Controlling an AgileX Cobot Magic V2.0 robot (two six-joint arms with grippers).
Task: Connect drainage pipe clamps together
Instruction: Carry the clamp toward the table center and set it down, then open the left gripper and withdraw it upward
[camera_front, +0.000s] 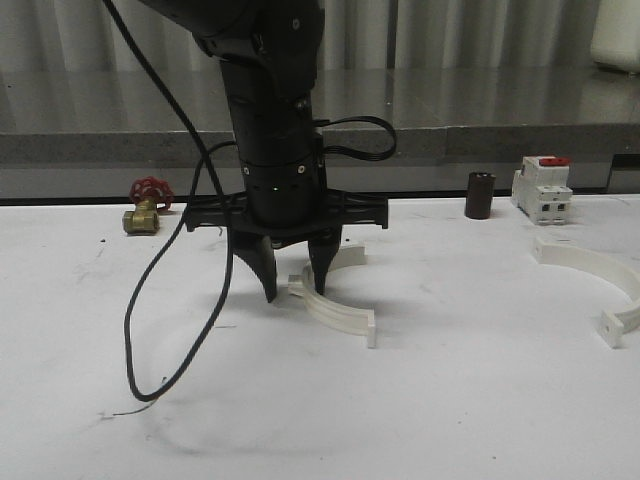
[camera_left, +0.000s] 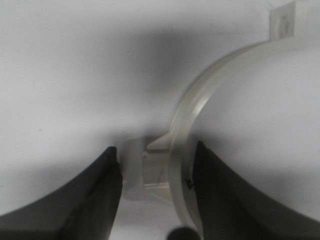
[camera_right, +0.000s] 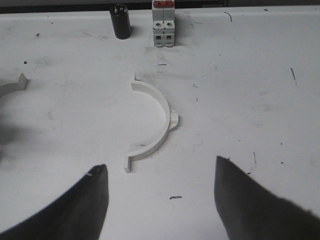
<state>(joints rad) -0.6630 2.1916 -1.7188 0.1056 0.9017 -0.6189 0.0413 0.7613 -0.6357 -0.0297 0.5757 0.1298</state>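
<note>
I've got the left gripper (camera_front: 296, 278) spread, straddling one clamp half (camera_front: 335, 308); right gripper (camera_right: 160, 200) spread too, second half (camera_right: 152, 124) ahead of it.

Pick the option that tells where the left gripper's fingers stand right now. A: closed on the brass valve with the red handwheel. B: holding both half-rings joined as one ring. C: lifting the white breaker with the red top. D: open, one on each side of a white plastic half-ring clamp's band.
D: the left gripper is open, its fingers straddling the band of the white plastic half-ring clamp on the table.
</note>
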